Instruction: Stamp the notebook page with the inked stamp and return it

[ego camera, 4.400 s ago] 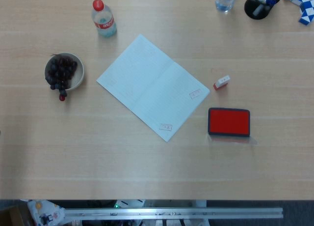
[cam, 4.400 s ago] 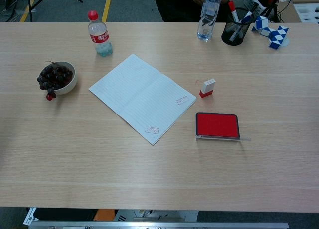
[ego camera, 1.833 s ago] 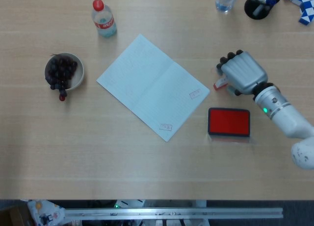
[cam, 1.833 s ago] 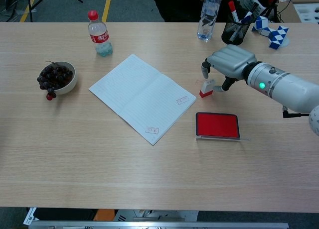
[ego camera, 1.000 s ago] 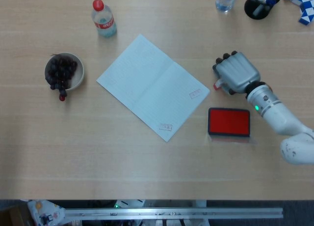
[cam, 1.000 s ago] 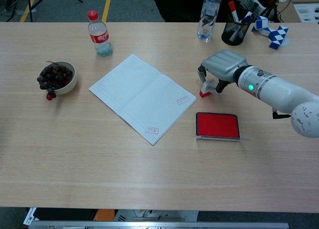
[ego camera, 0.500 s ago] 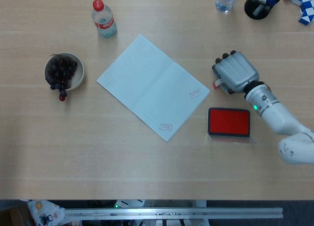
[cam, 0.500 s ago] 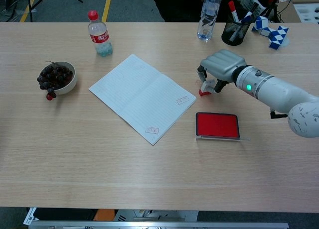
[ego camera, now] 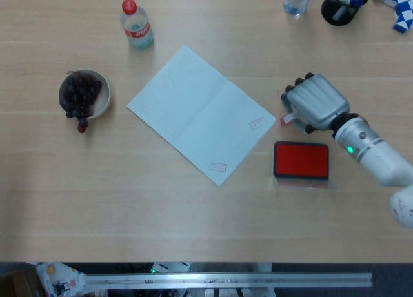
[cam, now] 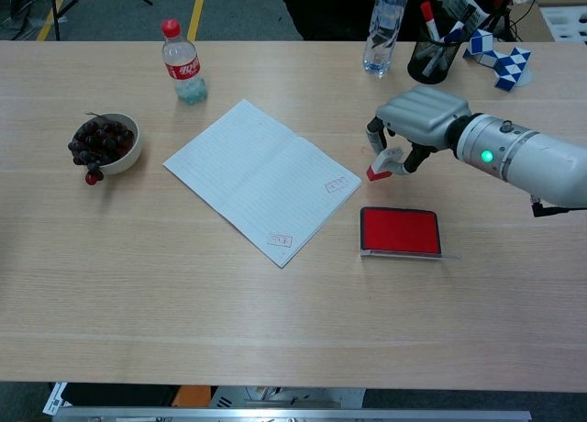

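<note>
My right robot hand (ego camera: 314, 102), absent at first, came in from frame right and closed over the stamp (cam: 382, 163); the stamp is now tilted.

The desk (cam: 275, 330) is pale wood with a fine straight grain and a smooth, low-sheen finish. The notebook (cam: 261, 179) is thin matt paper, faintly ruled, white with a bluish cast. The ink pad (cam: 400, 230) has a flat, matt red surface in a dark plastic case. The stamp (cam: 383, 164) looks like white plastic with a red base. The right hand (cam: 417, 119) has a smooth, silvery-grey shell with a soft sheen and darker fingers (ego camera: 295, 86); the forearm behind it is glossy white plastic. The bowl (cam: 128, 151) is smooth, off-white and glazed-looking, holding shiny dark grapes (cam: 96, 142). The bottle (cam: 182, 64) is clear plastic with a glossy red cap.
</note>
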